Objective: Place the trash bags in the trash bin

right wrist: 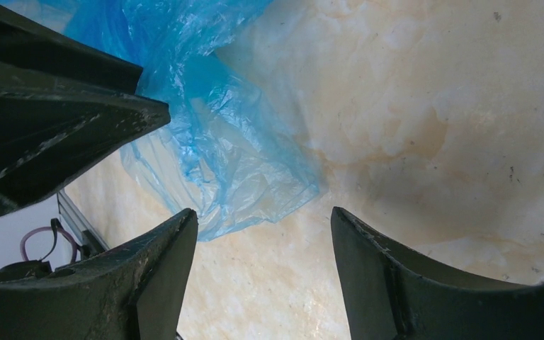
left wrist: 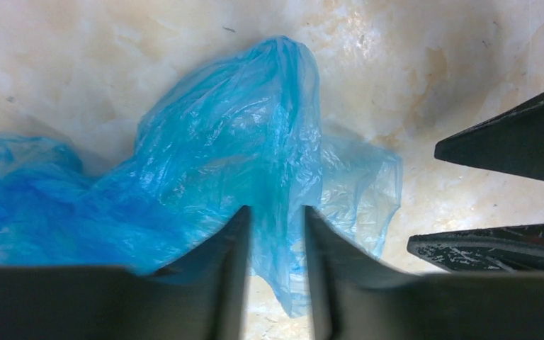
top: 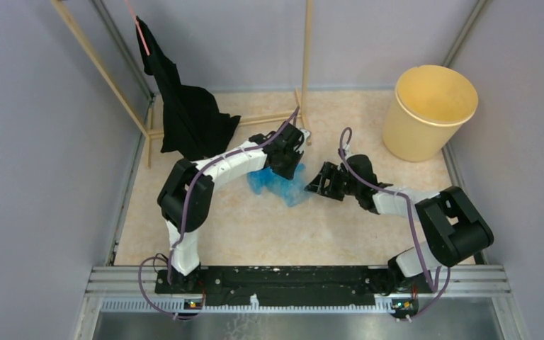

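The light-blue trash bag (top: 278, 183) lies crumpled on the table's middle, far from the yellow trash bin (top: 428, 113), which stands upright at the back right. My left gripper (top: 288, 164) points down over the bag. In the left wrist view its jaws (left wrist: 276, 212) stand narrowly apart with a fold of the bag (left wrist: 234, 149) between them. My right gripper (top: 315, 183) is wide open just right of the bag. In the right wrist view it (right wrist: 263, 216) frames bare table, with the bag's edge (right wrist: 219, 142) beyond its left finger.
A black cloth (top: 184, 106) hangs from a wooden rack (top: 306, 49) at the back left. Grey walls enclose the table. The right gripper's fingers (left wrist: 510, 145) show in the left wrist view, and the left gripper (right wrist: 57, 127) shows in the right wrist view.
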